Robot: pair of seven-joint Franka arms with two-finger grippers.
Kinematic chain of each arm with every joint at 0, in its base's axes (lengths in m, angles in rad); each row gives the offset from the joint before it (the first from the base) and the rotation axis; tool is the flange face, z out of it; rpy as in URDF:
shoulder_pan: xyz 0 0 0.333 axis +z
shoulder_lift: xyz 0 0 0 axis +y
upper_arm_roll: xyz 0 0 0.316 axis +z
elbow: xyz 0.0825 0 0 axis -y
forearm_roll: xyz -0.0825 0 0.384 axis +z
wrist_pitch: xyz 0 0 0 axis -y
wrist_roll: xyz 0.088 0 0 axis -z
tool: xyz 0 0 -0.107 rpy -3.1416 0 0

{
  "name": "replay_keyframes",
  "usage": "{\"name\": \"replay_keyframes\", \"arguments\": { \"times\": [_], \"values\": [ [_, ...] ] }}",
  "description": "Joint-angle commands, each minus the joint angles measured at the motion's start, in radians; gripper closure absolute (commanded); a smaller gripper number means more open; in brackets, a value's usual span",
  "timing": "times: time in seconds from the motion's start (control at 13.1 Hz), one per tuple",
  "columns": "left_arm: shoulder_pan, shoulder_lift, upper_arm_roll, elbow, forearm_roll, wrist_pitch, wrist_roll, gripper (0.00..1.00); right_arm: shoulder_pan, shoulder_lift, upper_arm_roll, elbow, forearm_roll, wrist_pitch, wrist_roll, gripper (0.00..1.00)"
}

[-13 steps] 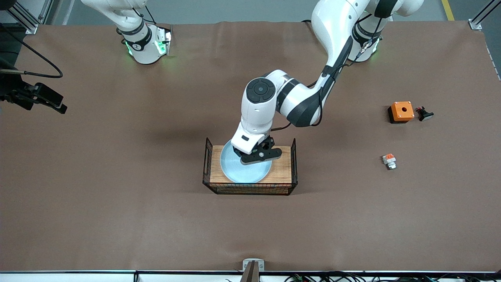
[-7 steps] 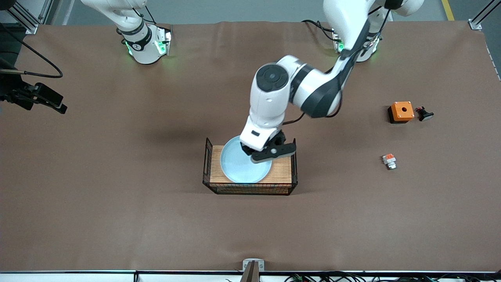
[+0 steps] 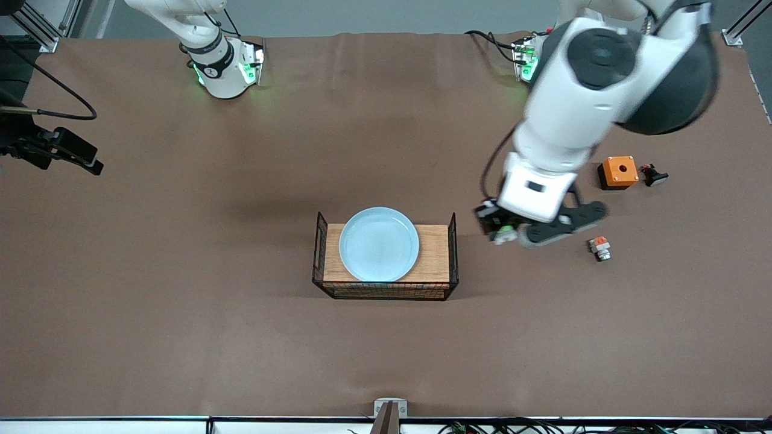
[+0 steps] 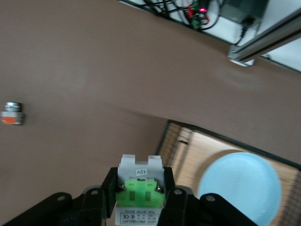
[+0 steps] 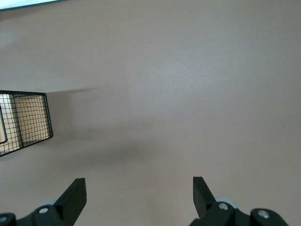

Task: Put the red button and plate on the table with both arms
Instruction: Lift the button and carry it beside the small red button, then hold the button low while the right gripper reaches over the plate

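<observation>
My left gripper [image 3: 497, 228] is shut on the red button [image 3: 502, 234] and holds it in the air over bare table [image 3: 241, 337], between the wooden board and a small orange-red part. In the left wrist view the button's green block and white-grey body [image 4: 140, 188] sit clamped between the black fingers [image 4: 170, 181]; its red cap is hidden. The pale blue plate [image 3: 379, 244] lies flat on the wooden board [image 3: 435, 253] and also shows in the left wrist view [image 4: 240, 186]. My right gripper [image 5: 139, 197] is open and empty over bare cloth at the right arm's end of the table [image 3: 90, 163].
The board has black wire ends [image 3: 319, 253], one of which shows in the right wrist view [image 5: 23, 122]. A small part with an orange-red block [image 3: 599, 247] lies beside my left gripper. An orange box [image 3: 618, 172] and a black-bodied button [image 3: 654, 175] lie farther from the camera.
My left gripper has risen off the plate with the red button and swung toward the left arm's end of the table. The plate is now uncovered. The right arm has not moved.
</observation>
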Motion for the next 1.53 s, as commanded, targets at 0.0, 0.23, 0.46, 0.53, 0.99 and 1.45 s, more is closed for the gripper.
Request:
{"name": "replay_keyframes", "arguments": {
  "times": [0.0, 0.23, 0.46, 0.53, 0.99, 1.45],
  "values": [
    [0.109, -0.038, -0.008, -0.039, -0.040, -0.080, 0.156, 0.99, -0.001, 0.009, 0.000, 0.019, 0.002, -0.006, -0.010, 0.00],
    [0.211, -0.040, -0.006, -0.065, -0.040, -0.144, 0.280, 0.99, 0.001, 0.009, 0.000, 0.019, 0.002, -0.006, -0.010, 0.00],
    [0.274, -0.042, -0.005, -0.129, -0.032, -0.141, 0.340, 0.99, 0.001, 0.009, 0.002, 0.019, 0.007, -0.004, -0.002, 0.00],
    [0.294, -0.039, -0.005, -0.149, -0.029, -0.137, 0.372, 0.99, 0.002, 0.009, 0.002, 0.019, 0.012, -0.004, 0.004, 0.00],
    [0.392, -0.037, -0.003, -0.292, -0.020, -0.020, 0.526, 0.99, 0.282, 0.011, 0.002, 0.018, 0.002, -0.004, 0.317, 0.00],
    [0.457, -0.040, -0.003, -0.430, 0.022, 0.127, 0.659, 0.99, 0.542, 0.067, 0.002, 0.019, 0.007, 0.034, 0.825, 0.01]
  ]
}}
